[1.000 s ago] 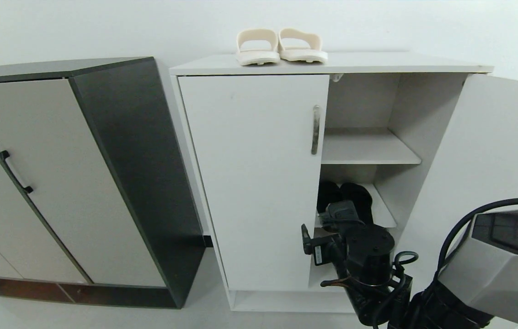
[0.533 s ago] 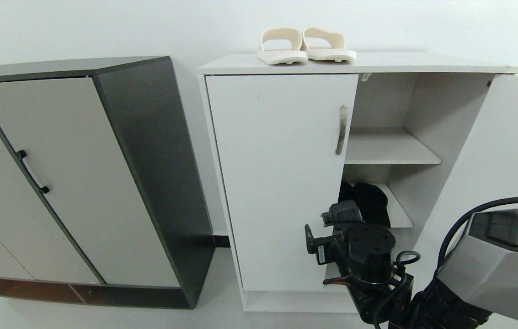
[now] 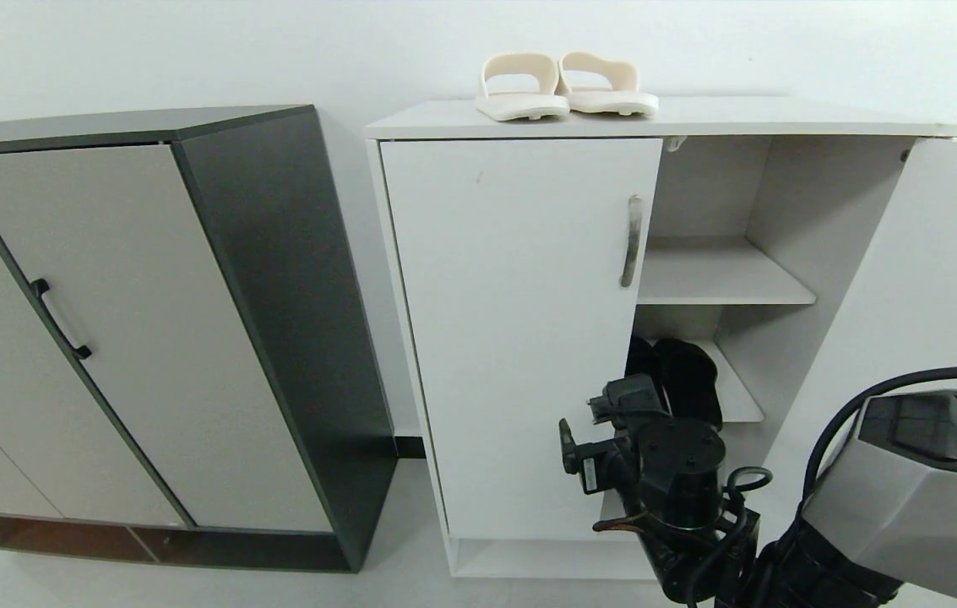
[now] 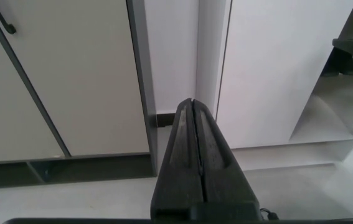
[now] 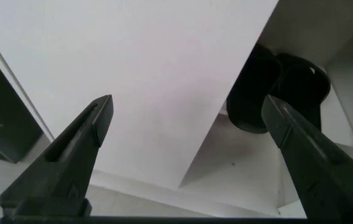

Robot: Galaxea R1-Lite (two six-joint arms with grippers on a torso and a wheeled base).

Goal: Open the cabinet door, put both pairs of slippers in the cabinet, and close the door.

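Standing open, the right door (image 3: 934, 279) of the white cabinet (image 3: 740, 114); left door (image 3: 520, 338) shut, metal handle (image 3: 631, 241) upright by its inner edge.

Cream slippers (image 3: 567, 84) side by side on the cabinet top, near the back wall.

Black slippers (image 3: 681, 376) inside on the lower shelf (image 3: 740, 401), partly hidden by the left door.

Right gripper (image 5: 187, 106) low before the left door's inner edge, fingers spread wide, holding nothing. Small white label (image 3: 589, 475) on that wrist, print too small to read.

Left gripper (image 4: 193, 109) fingers pressed together, empty, aimed at the gap between the dark cabinet (image 3: 267, 321) and the white one.
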